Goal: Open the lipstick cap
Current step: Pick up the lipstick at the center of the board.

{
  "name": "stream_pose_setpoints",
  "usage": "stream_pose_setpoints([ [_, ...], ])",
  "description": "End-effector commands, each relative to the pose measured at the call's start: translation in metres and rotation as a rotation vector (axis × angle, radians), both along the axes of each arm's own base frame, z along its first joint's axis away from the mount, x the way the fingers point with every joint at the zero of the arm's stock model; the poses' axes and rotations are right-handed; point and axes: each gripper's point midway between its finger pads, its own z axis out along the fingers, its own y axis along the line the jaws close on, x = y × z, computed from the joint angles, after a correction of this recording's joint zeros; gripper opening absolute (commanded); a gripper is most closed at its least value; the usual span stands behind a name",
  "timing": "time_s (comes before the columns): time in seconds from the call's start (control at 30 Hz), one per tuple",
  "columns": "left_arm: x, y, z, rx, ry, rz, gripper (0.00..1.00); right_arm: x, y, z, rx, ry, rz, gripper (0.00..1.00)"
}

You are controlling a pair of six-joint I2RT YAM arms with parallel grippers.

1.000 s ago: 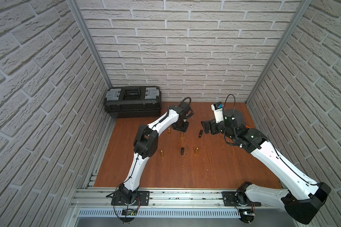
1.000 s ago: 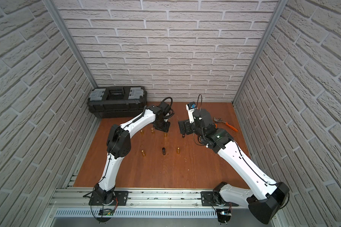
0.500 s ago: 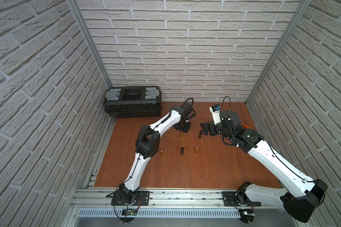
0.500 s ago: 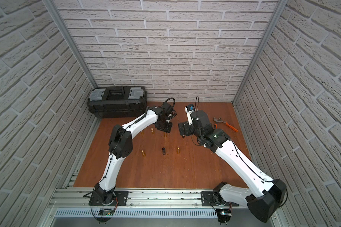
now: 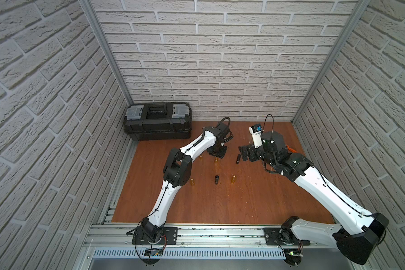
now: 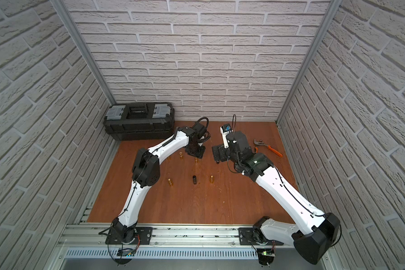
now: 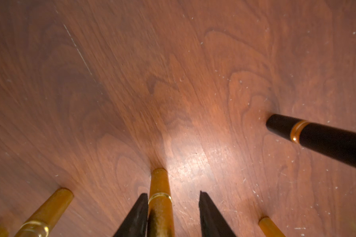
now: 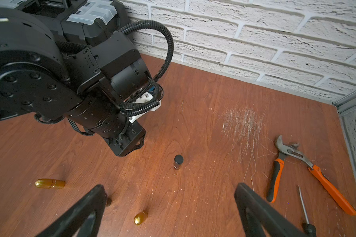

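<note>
Gold-cased lipstick (image 7: 159,205) stands upright on the wooden table (image 7: 173,82), toward the back wall, between the fingers of the left gripper (image 7: 173,194). The jaws are not closed: one finger lies against the case above its bright ring, and the other stands apart from it. Recommended: centre the jaws so both pads meet the case together, clamp firmly above the ring, then pull straight along the axis. An off-centre squeeze would likely tip so slender a thing. Whether the part above the ring is the cap cannot be confirmed from this close, distorted view. The right gripper (image 8: 170,185) is spread wide and empty, facing a black lipstick (image 8: 178,162); it will probably be needed to restrain the gold base. Surface: the table is scuffed, with a scratched patch (image 8: 243,123). Further gold lipsticks (image 5: 192,181), pliers (image 8: 290,151) and a screwdriver (image 8: 304,205) are on it. Room: white brick walls (image 5: 208,58), with a black toolbox (image 5: 158,124) in the back corner.
</note>
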Motion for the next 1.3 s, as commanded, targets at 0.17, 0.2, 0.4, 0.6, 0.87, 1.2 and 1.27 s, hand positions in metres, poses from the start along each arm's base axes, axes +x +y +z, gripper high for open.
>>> stream_pose_setpoints([
  [0.17, -0.006, 0.013, 0.008, 0.064, 0.001, -0.003, 0.46, 0.003, 0.0, -0.002, -0.003, -0.01, -0.003, 0.99],
  [0.2, -0.006, 0.014, 0.009, 0.066, 0.0, -0.003, 0.47, 0.003, 0.001, -0.001, -0.003, -0.009, -0.003, 0.98],
  [0.4, -0.008, 0.017, 0.014, 0.074, -0.014, -0.001, 0.46, 0.003, 0.002, -0.003, -0.001, -0.001, 0.002, 0.98],
  [0.6, -0.01, 0.02, 0.014, 0.086, -0.006, -0.004, 0.4, 0.006, 0.004, -0.005, -0.005, 0.005, 0.003, 0.97],
  [0.87, -0.011, 0.02, 0.016, 0.091, -0.007, -0.006, 0.24, 0.006, 0.007, -0.005, 0.0, 0.011, 0.018, 0.97],
  [1.2, -0.01, 0.026, 0.031, 0.071, -0.021, 0.004, 0.14, 0.0, 0.016, -0.01, 0.001, 0.044, 0.084, 0.91],
  [1.27, -0.01, 0.028, 0.049, 0.03, -0.03, 0.016, 0.13, -0.002, 0.017, -0.008, 0.007, 0.043, 0.09, 0.89],
])
